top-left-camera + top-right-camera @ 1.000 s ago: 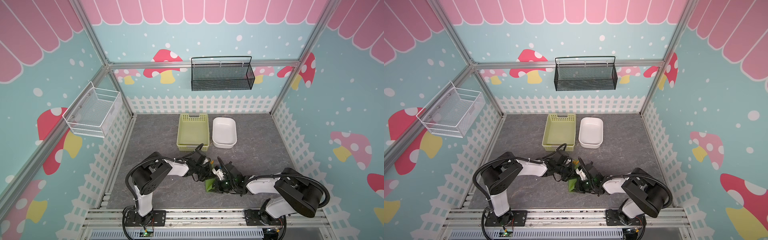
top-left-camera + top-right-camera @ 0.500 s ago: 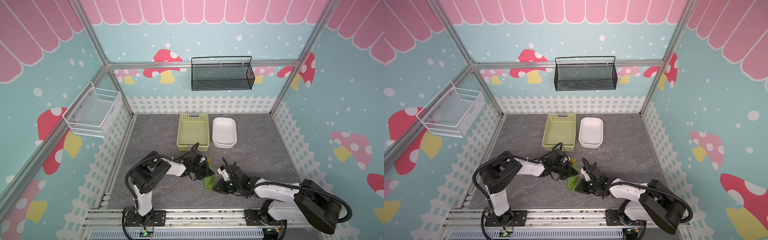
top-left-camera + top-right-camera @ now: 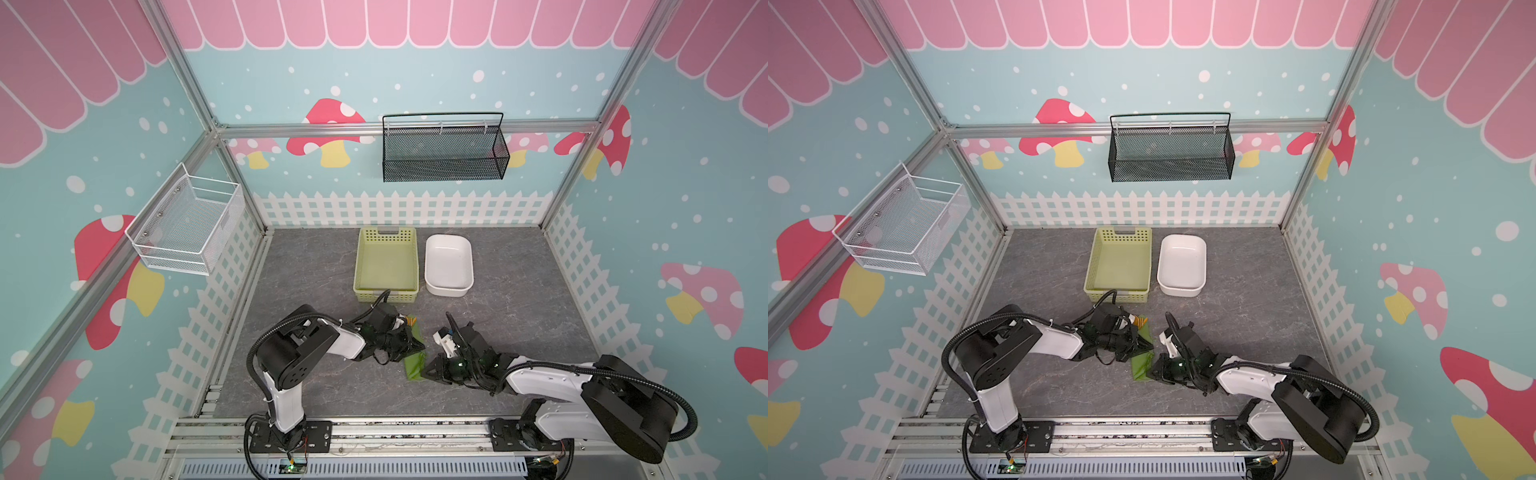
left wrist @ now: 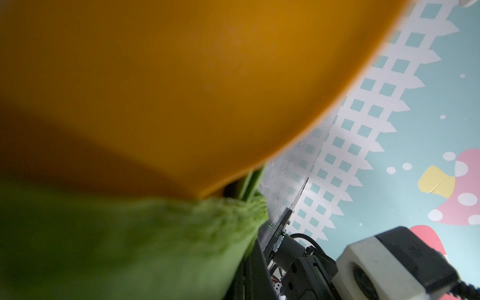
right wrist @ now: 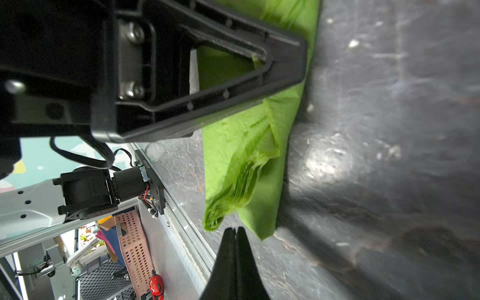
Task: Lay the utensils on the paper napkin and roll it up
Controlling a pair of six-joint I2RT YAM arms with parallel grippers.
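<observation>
1. Top views: the rolled paper napkin (image 3: 415,365) is laid 12-to-6 o'clock, with the utensils (image 3: 410,321) poking out at 12. The left gripper (image 3: 419,345), jaws closed, is pressed onto it from 9 o'clock. The right gripper (image 3: 429,370), closed and empty, is set at 3, nearer the 6 o'clock end.
2. Left wrist: a blurred orange utensil and green paper fill most of the view.
3. Right wrist: the roll's end is seen just ahead of the closed tips.
</observation>
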